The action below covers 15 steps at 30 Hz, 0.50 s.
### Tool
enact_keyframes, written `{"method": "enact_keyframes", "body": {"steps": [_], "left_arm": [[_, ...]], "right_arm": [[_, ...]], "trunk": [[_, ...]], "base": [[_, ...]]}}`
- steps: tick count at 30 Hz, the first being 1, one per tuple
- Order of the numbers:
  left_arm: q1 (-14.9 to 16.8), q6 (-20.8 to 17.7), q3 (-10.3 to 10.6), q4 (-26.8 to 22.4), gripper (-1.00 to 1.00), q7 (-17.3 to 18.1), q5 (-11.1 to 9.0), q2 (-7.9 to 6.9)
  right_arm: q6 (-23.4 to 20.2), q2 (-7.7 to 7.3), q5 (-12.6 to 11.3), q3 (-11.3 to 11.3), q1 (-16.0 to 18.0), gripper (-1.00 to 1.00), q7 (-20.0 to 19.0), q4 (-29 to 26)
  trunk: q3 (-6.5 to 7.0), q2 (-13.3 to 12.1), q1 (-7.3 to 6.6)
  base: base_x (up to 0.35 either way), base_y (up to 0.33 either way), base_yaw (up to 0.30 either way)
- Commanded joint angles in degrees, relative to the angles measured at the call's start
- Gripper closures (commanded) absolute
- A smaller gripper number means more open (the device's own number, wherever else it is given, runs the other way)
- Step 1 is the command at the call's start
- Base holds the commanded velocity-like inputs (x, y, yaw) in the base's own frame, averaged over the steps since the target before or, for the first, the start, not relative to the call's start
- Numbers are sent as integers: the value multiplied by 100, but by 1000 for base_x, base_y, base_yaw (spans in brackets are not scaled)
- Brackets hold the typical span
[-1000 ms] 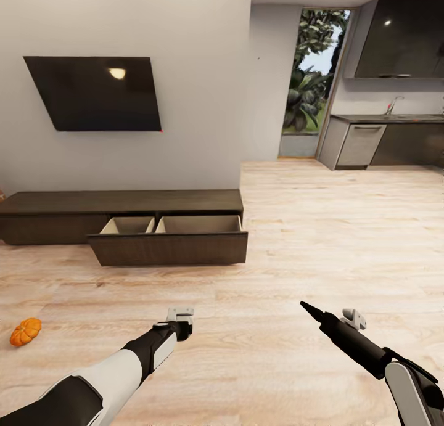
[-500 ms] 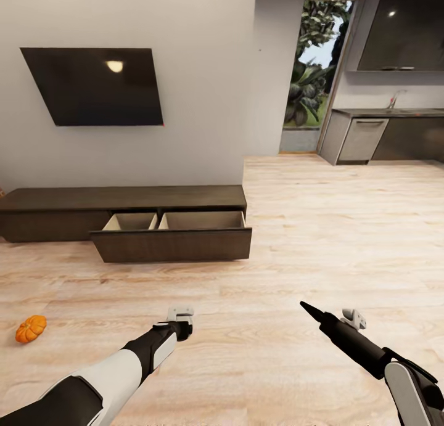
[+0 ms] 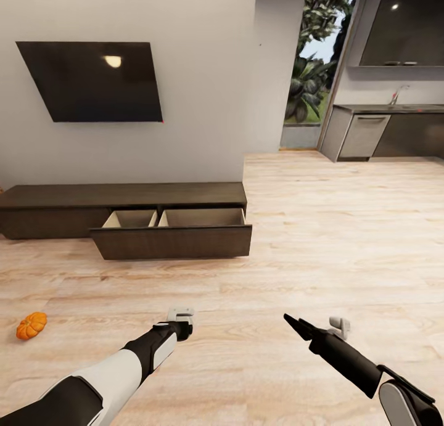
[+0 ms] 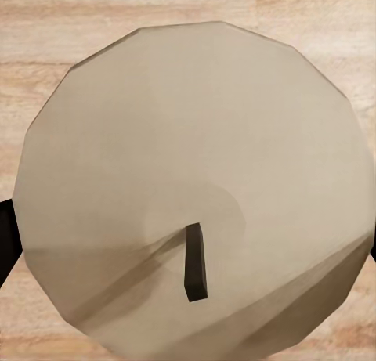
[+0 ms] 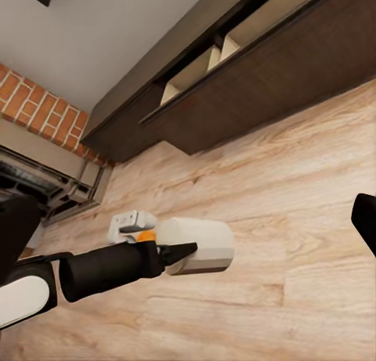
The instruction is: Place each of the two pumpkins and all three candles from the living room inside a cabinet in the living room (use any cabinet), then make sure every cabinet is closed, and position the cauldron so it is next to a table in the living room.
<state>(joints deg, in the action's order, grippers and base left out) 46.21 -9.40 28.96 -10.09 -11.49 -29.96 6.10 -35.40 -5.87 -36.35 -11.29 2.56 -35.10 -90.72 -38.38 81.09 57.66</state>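
My left gripper (image 3: 180,328) hangs over the wood floor, shut on a beige candle (image 5: 200,246). The candle's pale top and dark wick (image 4: 196,261) face the left wrist camera, and it is held upright between the left gripper's fingers (image 5: 174,252). My right gripper (image 3: 291,322) is open and holds nothing, a little to the right of the left one. An orange pumpkin (image 3: 31,325) lies on the floor at the far left. The long dark cabinet (image 3: 123,196) stands against the wall with one wide drawer (image 3: 172,241) pulled out, showing pale interiors.
A black TV (image 3: 92,81) hangs above the cabinet. A brick fireplace (image 5: 43,153) sits past the cabinet's end. A kitchen counter (image 3: 382,130) and a glazed door (image 3: 308,74) are at the back right. Bare wood floor (image 3: 320,229) lies between me and the cabinet.
The camera has shifted slightly, so the whole scene sits a bit differently. My right gripper has come lower and leftward in the picture. The left arm holds the same pose.
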Motion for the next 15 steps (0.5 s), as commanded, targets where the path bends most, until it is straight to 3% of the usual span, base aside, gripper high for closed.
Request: {"method": "enact_keyframes", "body": {"steps": [1,15], "left_arm": [[2,-28,49,-12,100,-37,-45,-3],[2,-27,49,-16,100,-37,-45,-3]], "right_arm": [[-36,0,-24,-2,1,-100,-14,-3],[-11,7,5,-46,-10,-100,-24,-7]], "trunk": [[-6,3,0],[-8,3,0]], "base": [[0,0,0],[0,0,0]]}}
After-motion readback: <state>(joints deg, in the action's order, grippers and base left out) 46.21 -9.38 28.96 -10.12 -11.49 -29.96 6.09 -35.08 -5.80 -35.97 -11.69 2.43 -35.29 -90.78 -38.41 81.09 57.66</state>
